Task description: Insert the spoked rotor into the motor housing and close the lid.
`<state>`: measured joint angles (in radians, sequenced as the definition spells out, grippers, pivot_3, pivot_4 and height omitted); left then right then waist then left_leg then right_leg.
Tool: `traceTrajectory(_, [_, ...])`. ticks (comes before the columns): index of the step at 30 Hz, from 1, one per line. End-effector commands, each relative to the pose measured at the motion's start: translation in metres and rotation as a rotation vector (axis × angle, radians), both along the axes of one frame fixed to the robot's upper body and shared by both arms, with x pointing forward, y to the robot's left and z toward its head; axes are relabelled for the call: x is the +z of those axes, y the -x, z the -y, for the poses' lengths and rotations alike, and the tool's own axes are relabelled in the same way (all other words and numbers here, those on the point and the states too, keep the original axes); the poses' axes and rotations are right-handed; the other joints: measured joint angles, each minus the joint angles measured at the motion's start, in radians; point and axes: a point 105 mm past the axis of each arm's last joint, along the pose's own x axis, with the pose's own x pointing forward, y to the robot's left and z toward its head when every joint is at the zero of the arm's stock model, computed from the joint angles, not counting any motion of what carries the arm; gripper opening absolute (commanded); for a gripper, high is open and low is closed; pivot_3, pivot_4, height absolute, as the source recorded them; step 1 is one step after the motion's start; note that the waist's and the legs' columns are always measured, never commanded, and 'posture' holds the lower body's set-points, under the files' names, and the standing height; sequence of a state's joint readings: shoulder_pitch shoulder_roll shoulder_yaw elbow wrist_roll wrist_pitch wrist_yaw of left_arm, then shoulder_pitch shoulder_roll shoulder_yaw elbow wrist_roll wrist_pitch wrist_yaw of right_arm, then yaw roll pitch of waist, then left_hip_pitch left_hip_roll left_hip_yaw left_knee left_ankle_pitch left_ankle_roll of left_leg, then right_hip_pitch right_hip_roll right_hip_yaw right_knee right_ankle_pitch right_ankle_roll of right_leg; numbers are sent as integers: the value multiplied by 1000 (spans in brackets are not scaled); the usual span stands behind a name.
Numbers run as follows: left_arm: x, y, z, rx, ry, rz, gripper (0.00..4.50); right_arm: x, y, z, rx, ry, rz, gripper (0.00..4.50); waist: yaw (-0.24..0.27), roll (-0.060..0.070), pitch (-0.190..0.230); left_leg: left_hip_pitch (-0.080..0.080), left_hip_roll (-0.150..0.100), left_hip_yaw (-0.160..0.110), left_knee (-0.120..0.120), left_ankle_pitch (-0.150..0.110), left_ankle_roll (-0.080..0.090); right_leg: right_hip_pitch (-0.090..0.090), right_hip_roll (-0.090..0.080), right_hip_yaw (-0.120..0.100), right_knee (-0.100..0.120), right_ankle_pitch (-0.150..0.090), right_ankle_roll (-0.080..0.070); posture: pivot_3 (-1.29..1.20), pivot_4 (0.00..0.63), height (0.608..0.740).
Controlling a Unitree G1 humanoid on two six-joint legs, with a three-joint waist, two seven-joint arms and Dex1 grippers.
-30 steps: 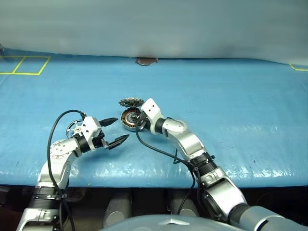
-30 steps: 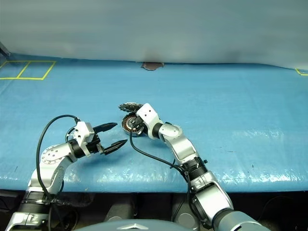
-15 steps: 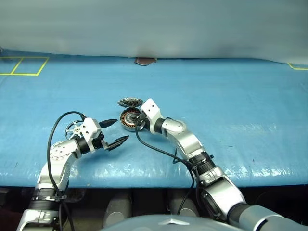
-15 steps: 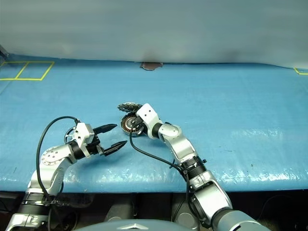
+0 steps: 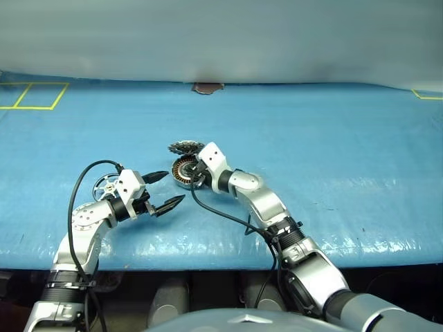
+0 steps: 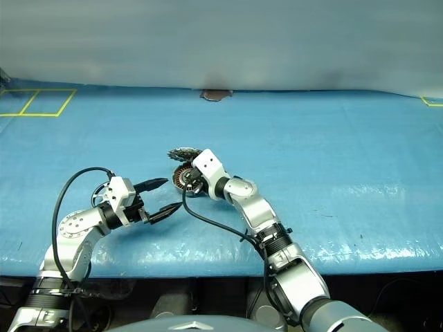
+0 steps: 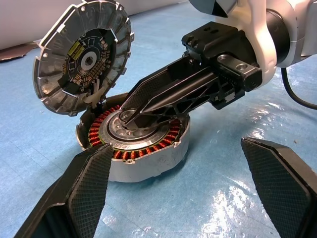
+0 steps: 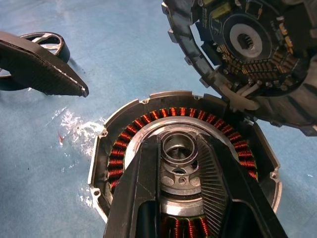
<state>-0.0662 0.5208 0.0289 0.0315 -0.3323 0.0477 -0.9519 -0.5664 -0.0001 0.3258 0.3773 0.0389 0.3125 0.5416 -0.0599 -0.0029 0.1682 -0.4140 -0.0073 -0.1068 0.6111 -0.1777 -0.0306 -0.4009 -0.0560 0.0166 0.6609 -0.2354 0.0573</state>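
While the right gripper [image 7: 130,118], nearly pressed together, is resting inside the housing [image 7: 143,153], the rotor [image 5: 106,185] is lying behind the spread left gripper [image 5: 166,190], toward the tabletop's left edge.

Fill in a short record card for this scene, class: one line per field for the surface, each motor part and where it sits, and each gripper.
surface: blue tarp
motor housing: sits on the tarp, copper windings exposed
lid: tilted up open behind the housing, joined to it at one edge
spoked rotor: flat on the tarp behind the left wrist, not yet inserted
right gripper: fingers close together, tips at the housing's central hub
left gripper: open, holding nothing, beside the housing
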Motion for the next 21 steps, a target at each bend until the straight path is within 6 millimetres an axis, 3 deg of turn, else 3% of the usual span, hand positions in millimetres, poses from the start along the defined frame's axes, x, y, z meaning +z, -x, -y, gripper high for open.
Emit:
traceTrajectory(1, [15, -1, 0, -4, -8, 71, 4500, 11, -3, -3, 10, -13, 42, 716, 0, 0, 0, 0, 0, 0, 0, 0, 0, 0, 0, 0, 0, 0, 0, 0, 150, 740])
traceTrajectory(21, [14, -3, -1, 7, -11, 68, 4500, 14, 0, -3, 28, -20, 72, 716, -1, 0, 0, 0, 0, 0, 0, 0, 0, 0, 0, 0, 1, 0, 0, 0, 150, 740])
